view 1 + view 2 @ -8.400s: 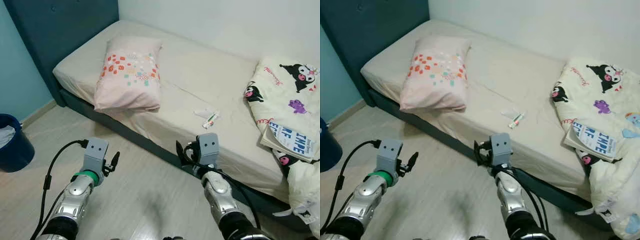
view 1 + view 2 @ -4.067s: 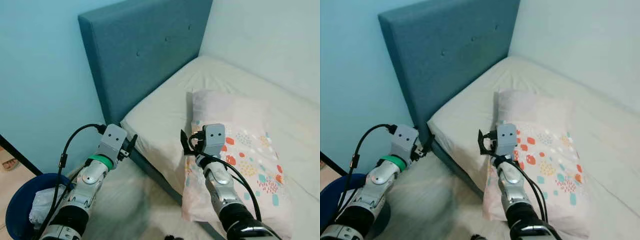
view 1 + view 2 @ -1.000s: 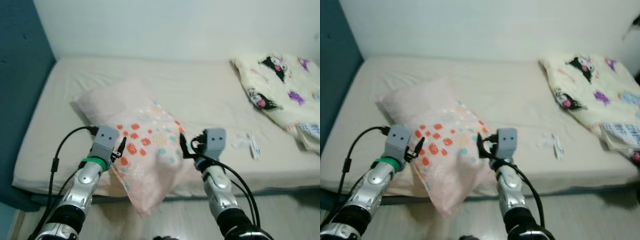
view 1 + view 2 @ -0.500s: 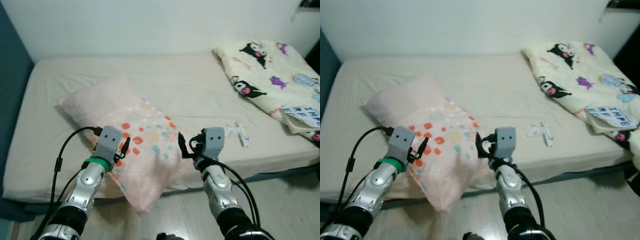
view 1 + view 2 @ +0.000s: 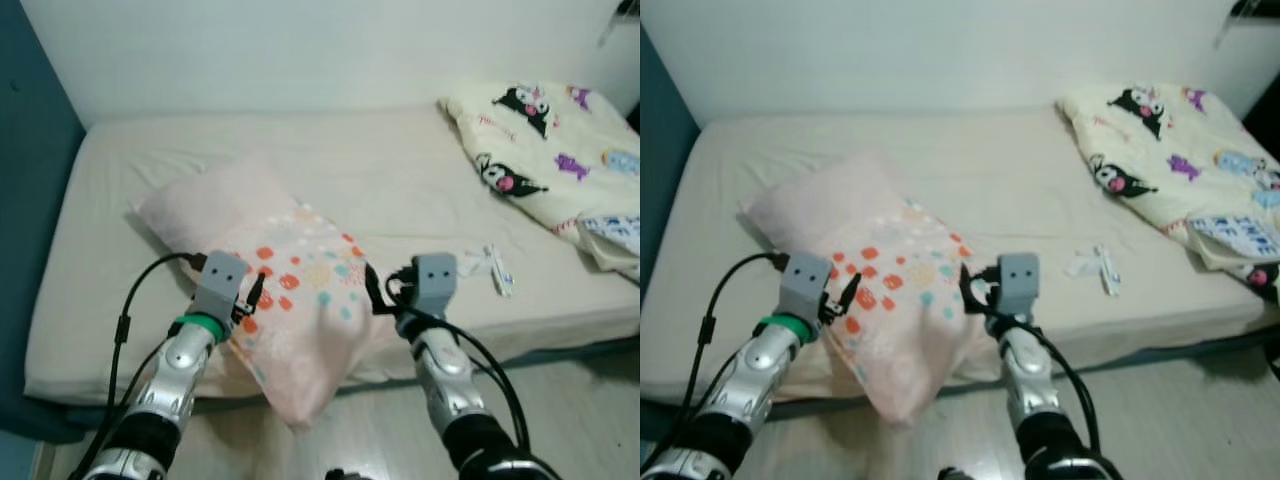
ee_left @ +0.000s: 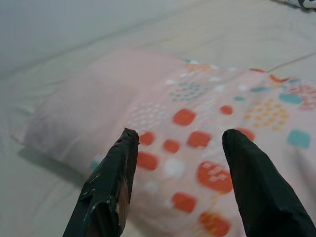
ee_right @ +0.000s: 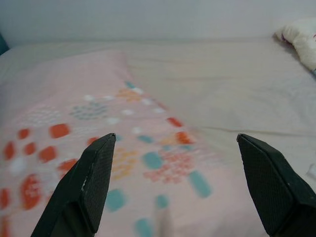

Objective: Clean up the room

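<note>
A pink pillow [image 5: 285, 300] with red and teal spots lies askew on the beige mattress [image 5: 380, 180], one corner hanging over the bed's front edge. My left gripper [image 5: 252, 293] hovers open at the pillow's near left side, and the left wrist view has the spotted cover [image 6: 197, 128] between its fingers [image 6: 111, 187]. My right gripper [image 5: 380, 290] is open at the pillow's right edge, with fingers [image 7: 84, 182] spread wide over the fabric [image 7: 98, 133]. A small tube and a wrapper [image 5: 497, 268] lie on the sheet to the right.
A cream blanket with cartoon prints [image 5: 540, 150] is bunched at the bed's right end, with a book [image 5: 615, 235] on it. The blue headboard [image 5: 30, 200] stands at the left. Pale wooden floor [image 5: 570, 400] runs along the bed's front.
The whole picture shifted slightly right as the camera moved. Both arms stay held out in front, and the pillow lies as before.
</note>
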